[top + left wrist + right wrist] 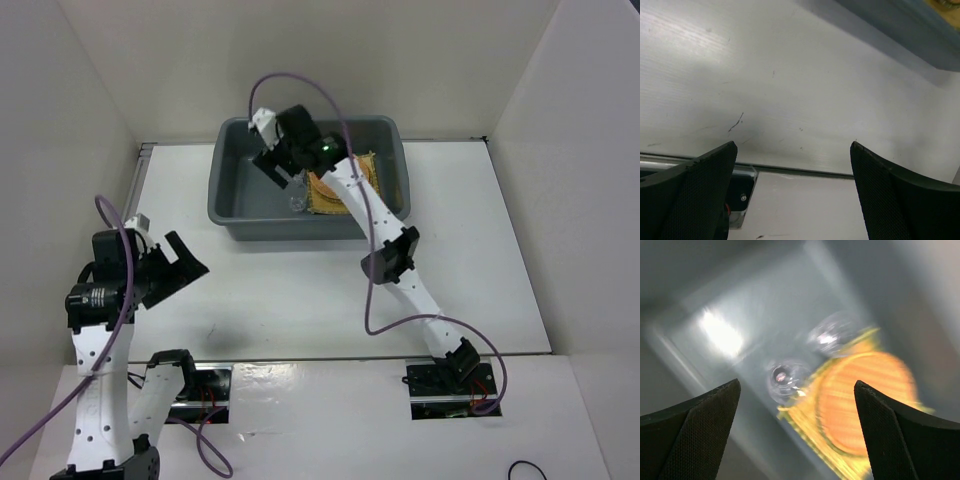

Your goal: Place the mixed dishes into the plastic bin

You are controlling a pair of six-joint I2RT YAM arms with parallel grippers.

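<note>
Right hand (796, 384) above one bin (232, 222): one mat (802, 429), one disc (865, 400), two glasses (786, 379)

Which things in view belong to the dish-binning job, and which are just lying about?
Job:
- grey bin
- orange disc on yellow mat, in the bin
- clear glasses beside them, blurred
- right gripper, open above them

Lying about:
- purple cables
- black cord at the near edge
- left gripper, open over the table
</note>
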